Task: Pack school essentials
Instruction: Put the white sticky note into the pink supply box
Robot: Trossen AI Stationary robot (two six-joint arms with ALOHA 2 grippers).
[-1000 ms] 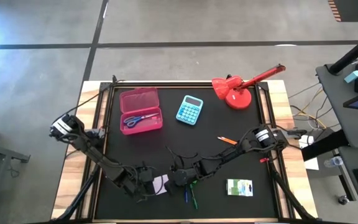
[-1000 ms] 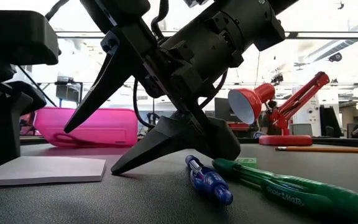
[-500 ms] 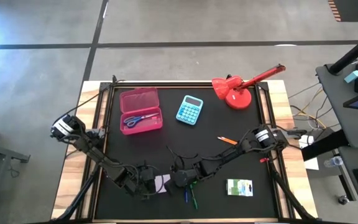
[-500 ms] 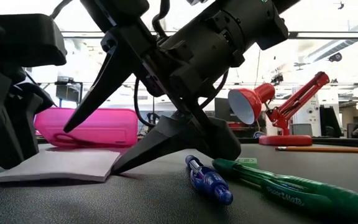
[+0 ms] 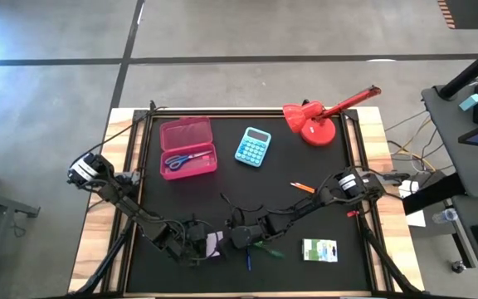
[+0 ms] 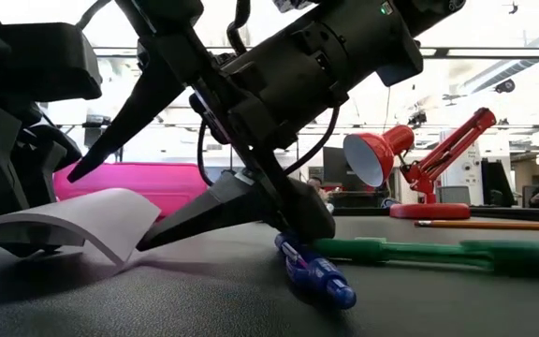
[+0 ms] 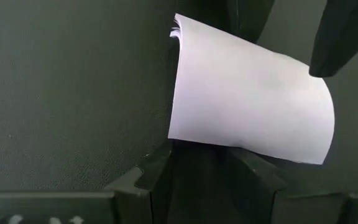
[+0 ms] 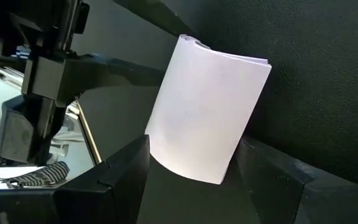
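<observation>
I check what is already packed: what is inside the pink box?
The pink box holds blue-handled scissors. Nothing else shows inside; under the scissors cannot be seen.

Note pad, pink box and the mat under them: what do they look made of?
Note pad: thin paper sheets, matte, pale; it bows in a curve and its stacked page edges show in the left wrist view. Pink box: likely translucent plastic, smooth; the scissors inside show through it. Mat: black, matte, with a fine grain, perhaps rubber or foam; hard to tell.
</observation>
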